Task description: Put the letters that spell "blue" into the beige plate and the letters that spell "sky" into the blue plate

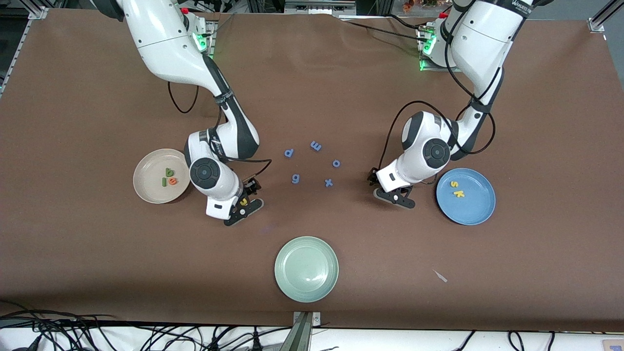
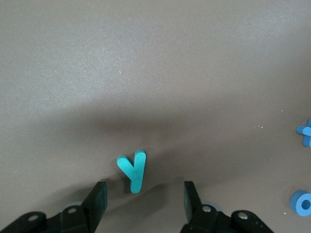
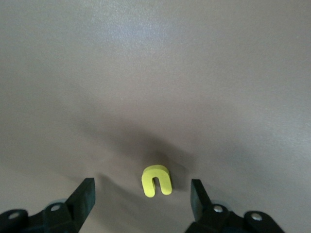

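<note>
The beige plate holds the green b, green l and orange e. In the blue plate lie the yellow s and yellow k. My right gripper is low over the table and open, its fingers either side of the yellow u without touching it. My left gripper is open too, low over the teal y, which lies flat just ahead of its fingertips. The front view hides the y.
Periwinkle letters p, m, o, g and x lie scattered between the two grippers. A pale green plate sits nearer the front camera. A small pale scrap lies beside it, toward the left arm's end.
</note>
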`<state>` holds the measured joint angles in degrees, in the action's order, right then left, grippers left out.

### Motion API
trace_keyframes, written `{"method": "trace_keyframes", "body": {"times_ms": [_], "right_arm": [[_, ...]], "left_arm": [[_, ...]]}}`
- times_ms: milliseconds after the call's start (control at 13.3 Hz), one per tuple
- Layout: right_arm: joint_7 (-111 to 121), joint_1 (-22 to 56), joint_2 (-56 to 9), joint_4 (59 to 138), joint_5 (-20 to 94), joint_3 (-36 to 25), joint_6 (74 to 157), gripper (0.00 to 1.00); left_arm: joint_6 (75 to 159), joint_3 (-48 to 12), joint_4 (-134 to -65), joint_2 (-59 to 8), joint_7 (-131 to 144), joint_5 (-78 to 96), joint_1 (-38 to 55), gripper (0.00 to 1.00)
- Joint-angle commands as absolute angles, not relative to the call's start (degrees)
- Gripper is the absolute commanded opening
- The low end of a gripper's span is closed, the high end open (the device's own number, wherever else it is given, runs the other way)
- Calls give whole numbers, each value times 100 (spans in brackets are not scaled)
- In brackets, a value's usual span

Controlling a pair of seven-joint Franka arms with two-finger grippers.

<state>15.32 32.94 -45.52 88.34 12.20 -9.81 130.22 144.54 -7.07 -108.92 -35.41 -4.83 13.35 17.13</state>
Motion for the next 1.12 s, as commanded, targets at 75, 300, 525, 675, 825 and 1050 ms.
{"method": "trace_keyframes", "body": {"times_ms": [75, 300, 525, 675, 825, 1050], "right_arm": [[1591, 3305, -4667, 8710, 1204, -993, 13069, 59], [1600, 3296, -4711, 8701, 1187, -993, 13078, 18], [1731, 3270, -4720, 8701, 1099, -993, 13157, 0], [1749, 3261, -4685, 8666, 1064, -1002, 13122, 0], [1775, 3234, -4588, 8648, 1063, -1037, 13009, 0], [2291, 3147, -4132, 8727, 1055, -1509, 11984, 0]], "left_arm": [[14607, -659, -10706, -3717, -536, 1433, 1802, 36], [14616, -650, -10556, -3806, -545, 1433, 1811, 22], [14616, -650, -10556, -3779, -554, 1415, 1802, 0], [14607, -650, -10556, -3718, -536, 1415, 1767, 0], [14503, -642, -10608, -3421, -518, 1406, 1592, 0], [13748, -642, -10661, -2946, -649, 1363, 1074, 0]]}}
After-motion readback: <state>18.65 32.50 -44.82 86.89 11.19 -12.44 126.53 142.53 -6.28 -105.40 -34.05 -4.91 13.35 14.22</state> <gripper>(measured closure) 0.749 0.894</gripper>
